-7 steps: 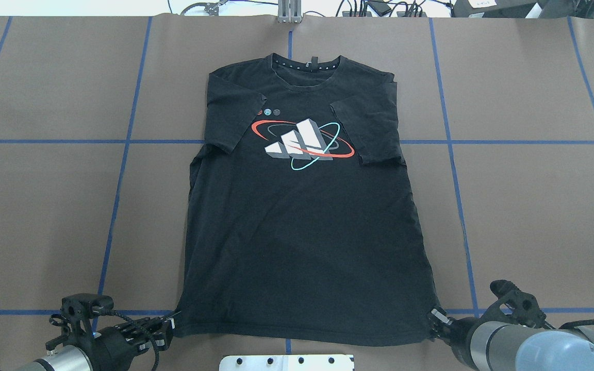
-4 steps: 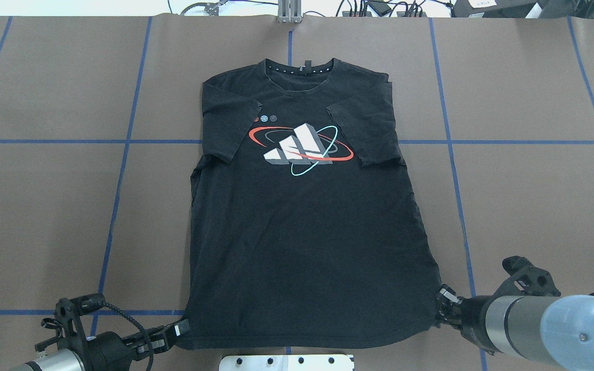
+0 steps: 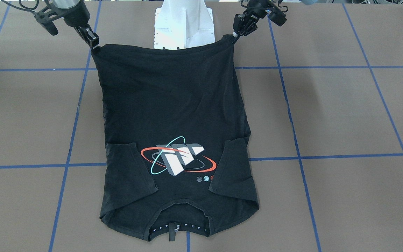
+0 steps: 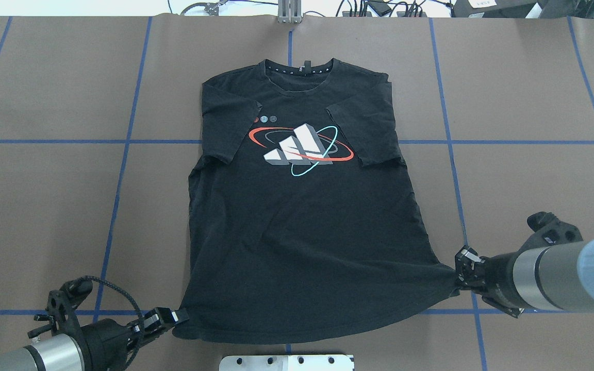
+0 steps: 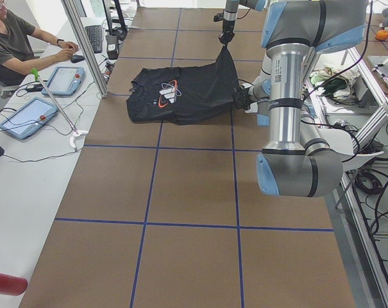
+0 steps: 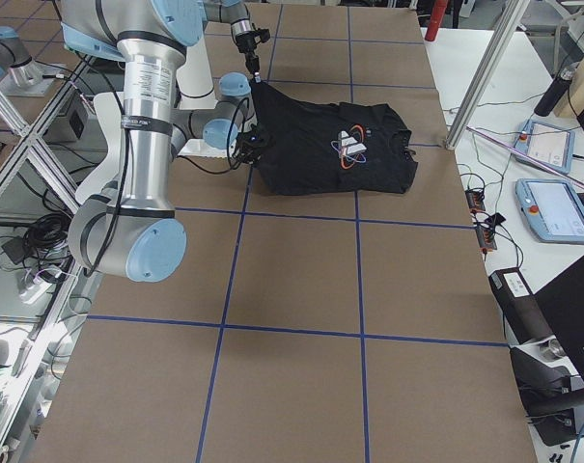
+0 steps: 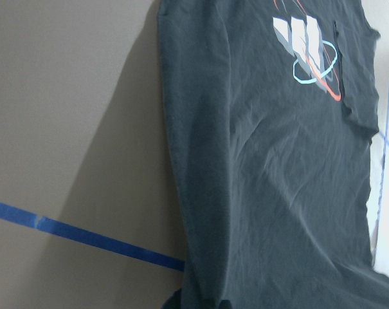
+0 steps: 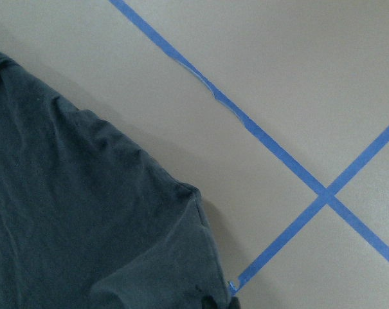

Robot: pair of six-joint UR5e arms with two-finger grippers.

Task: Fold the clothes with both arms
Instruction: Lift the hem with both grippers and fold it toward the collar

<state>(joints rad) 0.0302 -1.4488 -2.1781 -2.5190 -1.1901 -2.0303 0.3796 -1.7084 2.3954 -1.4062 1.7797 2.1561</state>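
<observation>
The black T-shirt [image 4: 302, 232] lies face up on the brown table, collar at the far end and both sleeves folded in over the chest beside the orbit-ring graphic [image 4: 301, 147]. My left gripper [image 4: 176, 317] is shut on the hem's left corner, raised above the table. My right gripper [image 4: 459, 269] is shut on the hem's right corner and holds it raised, about as high as the left. In the front-facing view the shirt [image 3: 170, 105] hangs between the left gripper [image 3: 235, 34] and the right gripper [image 3: 93, 44]. The wrist views show shirt cloth [image 7: 278, 161] [image 8: 65, 225] and the taped table.
The white base pedestal [image 3: 184, 24] stands right behind the hem; its plate [image 4: 286, 362] shows at the near edge. Blue tape lines [image 4: 121, 170] cross the brown table. A metal post [image 4: 289, 13] stands at the far edge. An operator [image 5: 14, 45] and tablets [image 5: 62, 80] are beside the table.
My right gripper has moved up and outward with its hem corner, pulling that side taut. My left gripper has shifted slightly, still on its corner. The shirt slid a little towards me.
</observation>
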